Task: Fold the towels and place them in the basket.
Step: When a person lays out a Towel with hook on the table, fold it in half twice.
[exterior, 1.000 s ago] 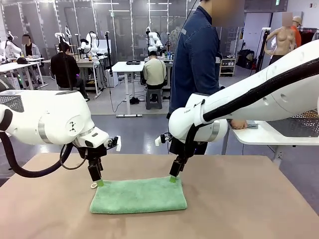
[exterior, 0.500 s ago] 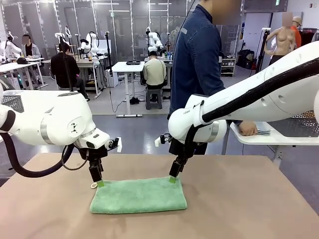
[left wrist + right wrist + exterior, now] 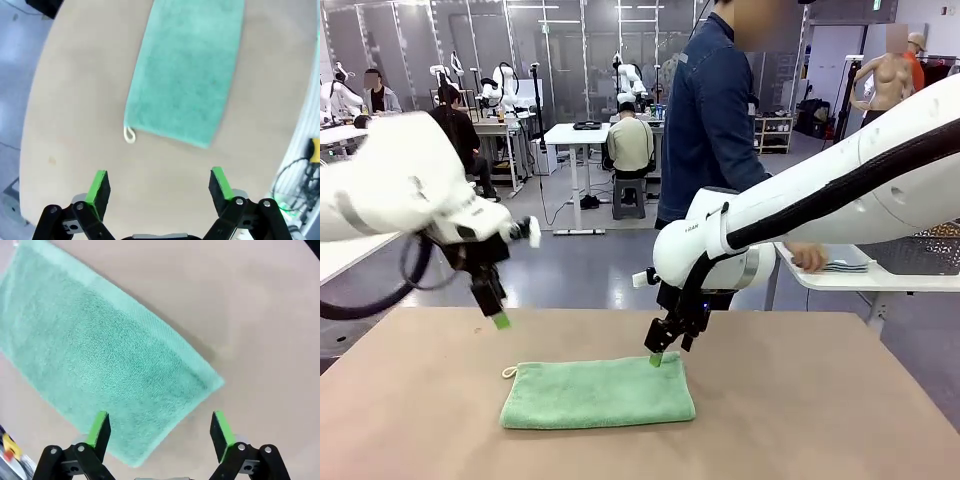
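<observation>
— Both grippers have come off the towel (image 3: 598, 392). Our left gripper (image 3: 500, 320) has swung up and away from the loop corner, blurred in motion. Our right gripper (image 3: 655, 358) is still just over the towel's far right corner.

— Are we holding anything?

— No. In both wrist views our jaws stand wide apart with nothing between the green pads (image 3: 100, 182). We see the table (image 3: 820, 400) and the towel beyond them.

— Where does that leave the towel?

— It lies flat on the table as a long folded rectangle with fairly square edges, on our side of the person (image 3: 715, 110). We judge this fold finished, with another fold or the carry to the basket still ahead.

— What are we handling?

— Mint-green terry, soft and nubby, doubled so its near edge looks thick and rounded. A small white loop (image 3: 129, 135) sticks out at the towel's far left corner. The table is smooth matte tan, so we expect the cloth may slide when pinched.

— And the basket?

— We take the dark mesh well to the right of the towel, on a white side table (image 3: 860, 275), for the basket (image 3: 925, 250). Most of it is hidden.
</observation>
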You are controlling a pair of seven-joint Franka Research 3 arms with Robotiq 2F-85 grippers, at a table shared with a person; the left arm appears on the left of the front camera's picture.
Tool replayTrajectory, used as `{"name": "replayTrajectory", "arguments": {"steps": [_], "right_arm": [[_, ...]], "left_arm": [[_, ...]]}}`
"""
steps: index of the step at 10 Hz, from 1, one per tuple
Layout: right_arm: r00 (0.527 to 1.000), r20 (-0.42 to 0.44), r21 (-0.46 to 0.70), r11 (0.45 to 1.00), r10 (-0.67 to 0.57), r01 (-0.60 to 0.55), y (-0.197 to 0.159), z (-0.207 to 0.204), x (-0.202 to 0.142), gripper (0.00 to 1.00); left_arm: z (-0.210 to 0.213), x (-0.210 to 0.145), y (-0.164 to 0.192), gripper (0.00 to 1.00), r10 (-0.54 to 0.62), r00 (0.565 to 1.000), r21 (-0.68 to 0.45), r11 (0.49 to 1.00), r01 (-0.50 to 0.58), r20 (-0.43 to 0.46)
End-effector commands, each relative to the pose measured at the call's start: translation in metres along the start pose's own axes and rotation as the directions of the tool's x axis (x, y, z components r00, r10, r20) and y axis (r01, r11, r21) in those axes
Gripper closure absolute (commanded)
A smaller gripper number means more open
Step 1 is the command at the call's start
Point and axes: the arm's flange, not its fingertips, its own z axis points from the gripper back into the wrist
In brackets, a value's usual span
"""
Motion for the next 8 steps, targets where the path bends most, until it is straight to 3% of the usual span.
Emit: {"name": "replayTrajectory", "arguments": {"steps": [1,2,5,8], "right_arm": [[0.987,-0.001,-0.113,0.98,-0.163,0.162,0.021,0.001,-0.015,0.0],[0.975,-0.009,-0.118,0.969,-0.22,0.218,0.027,-0.001,-0.018,0.0],[0.931,-0.047,-0.189,0.919,-0.362,0.347,0.033,-0.009,-0.028,0.0],[0.905,-0.035,-0.186,0.893,-0.423,0.41,0.028,-0.022,-0.029,0.0]], "left_arm": [[0.067,-0.033,-0.026,0.0,0.086,0.996,0.01,0.996,-0.086,0.0],[0.107,-0.049,-0.039,0.0,0.117,0.992,-0.019,0.993,-0.116,0.056],[0.206,-0.089,-0.089,0.0,0.322,0.926,0.117,0.93,-0.348,0.196],[0.264,-0.117,-0.139,0.0,0.351,0.901,0.153,0.905,-0.396,0.254]]}}
